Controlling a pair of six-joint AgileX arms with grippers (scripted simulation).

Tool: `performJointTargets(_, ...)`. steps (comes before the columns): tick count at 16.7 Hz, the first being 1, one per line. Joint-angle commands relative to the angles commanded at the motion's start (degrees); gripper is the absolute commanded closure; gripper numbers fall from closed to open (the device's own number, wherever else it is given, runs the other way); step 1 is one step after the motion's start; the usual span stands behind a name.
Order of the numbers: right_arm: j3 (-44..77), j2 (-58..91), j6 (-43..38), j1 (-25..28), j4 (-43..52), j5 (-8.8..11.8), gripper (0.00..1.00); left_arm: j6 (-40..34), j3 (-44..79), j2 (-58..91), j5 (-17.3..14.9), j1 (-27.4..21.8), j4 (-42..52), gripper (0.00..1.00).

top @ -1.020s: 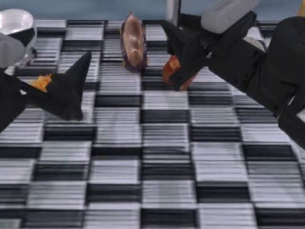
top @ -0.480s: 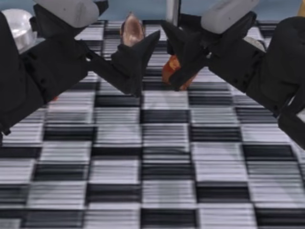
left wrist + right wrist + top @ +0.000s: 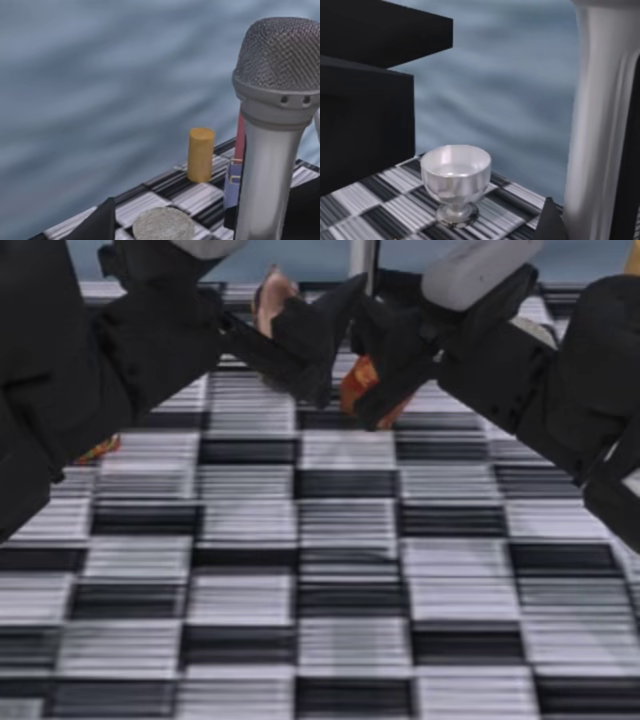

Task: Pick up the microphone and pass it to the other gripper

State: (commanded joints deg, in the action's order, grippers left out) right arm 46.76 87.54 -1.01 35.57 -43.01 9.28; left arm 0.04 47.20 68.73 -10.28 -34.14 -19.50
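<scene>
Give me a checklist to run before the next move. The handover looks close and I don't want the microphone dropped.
1. Microphone upright: ok in both wrist views.
2. Right pincer shut on the microphone: ok, the handle sits tight against it in the right wrist view.
3. Left pincer open: ok, its fingertip stands apart from the handle.
4. Pincers meeting: ok, tip to tip at the table's far middle.
5. Handle centred in the left pincer: cannot tell, only one tip shows clearly.
6. Clutter clear of the handover: ok, the yellow cylinder and grey disc sit on the table beyond.
</scene>
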Motion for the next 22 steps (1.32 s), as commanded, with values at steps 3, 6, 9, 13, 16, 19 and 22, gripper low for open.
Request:
performJointTargets(3, 0.0, 0.0, 0.0, 0.0, 0.0, 0.0, 1.0, 0.0, 5.9, 9.4, 1.2, -1.3, -3.0, 0.0)
performJointTargets(6, 0.0, 0.0, 0.0, 0.0, 0.0, 0.0, 1.0, 0.0, 10.3, 15.9, 2.1, -2.3, -5.2, 0.0)
performJointTargets(9, 0.0, 0.0, 0.0, 0.0, 0.0, 0.0, 1.0, 0.0, 11.3, 17.1, 2.3, -2.5, -5.6, 0.0)
performJointTargets(13, 0.0, 0.0, 0.0, 0.0, 0.0, 0.0, 1.0, 0.0, 11.3, 17.1, 2.3, -2.5, -5.6, 0.15)
performJointTargets(16, 0.0, 0.0, 0.0, 0.0, 0.0, 0.0, 1.0, 0.0, 11.3, 17.1, 2.3, -2.5, -5.6, 0.38)
performJointTargets(19, 0.0, 0.0, 0.0, 0.0, 0.0, 0.0, 1.0, 0.0, 11.3, 17.1, 2.3, -2.5, -5.6, 0.6)
performJointTargets(22, 0.0, 0.0, 0.0, 0.0, 0.0, 0.0, 1.0, 0.0, 11.3, 17.1, 2.3, -2.5, -5.6, 0.83)
